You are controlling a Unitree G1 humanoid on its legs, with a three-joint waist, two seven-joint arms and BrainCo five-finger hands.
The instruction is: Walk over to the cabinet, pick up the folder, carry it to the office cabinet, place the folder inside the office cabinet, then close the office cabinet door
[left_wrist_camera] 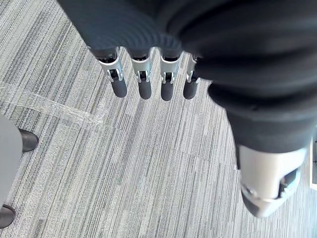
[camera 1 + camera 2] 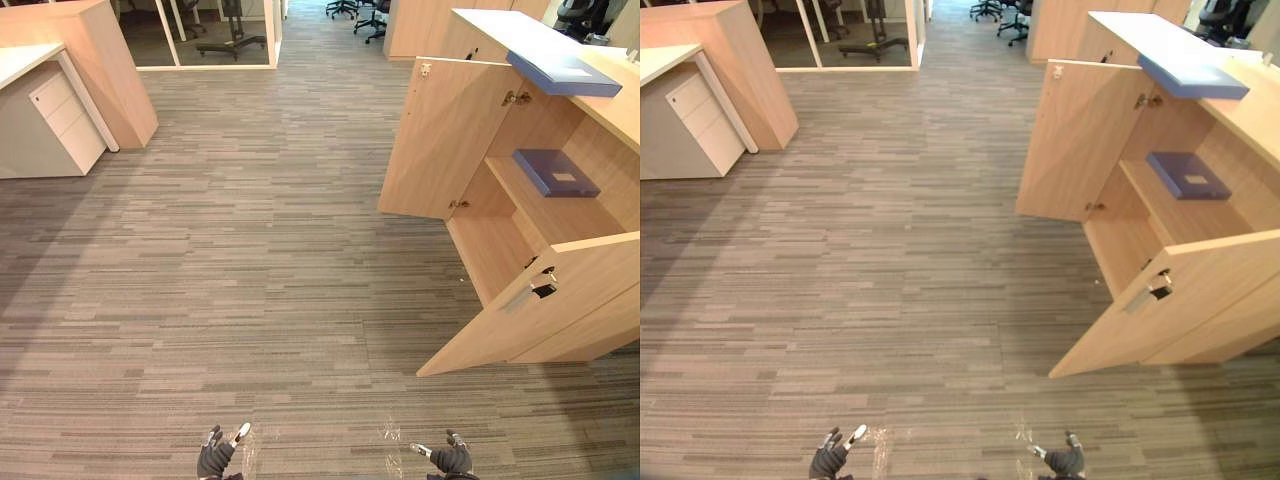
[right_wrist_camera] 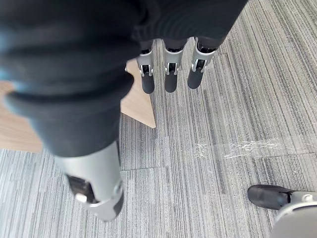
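Observation:
A light wood office cabinet (image 2: 600, 110) stands at the right with both doors open: the far door (image 2: 440, 140) swings toward the room, and the near door (image 2: 540, 305) juts out over the carpet. One blue folder (image 2: 565, 72) lies on the cabinet's top. Another blue folder (image 2: 555, 172) lies flat on the shelf inside. My left hand (image 2: 215, 458) and right hand (image 2: 450, 458) hang low at the bottom edge, well short of the cabinet. Both are open and hold nothing; their fingers (image 1: 143, 84) (image 3: 171, 74) point down at a slant.
A desk with a white drawer unit (image 2: 55, 120) and a wooden partition (image 2: 105, 60) stand at the far left. Office chairs (image 2: 365, 15) sit down the aisle at the back. Grey striped carpet lies between me and the cabinet, with clear tape marks (image 2: 390, 432) near my hands.

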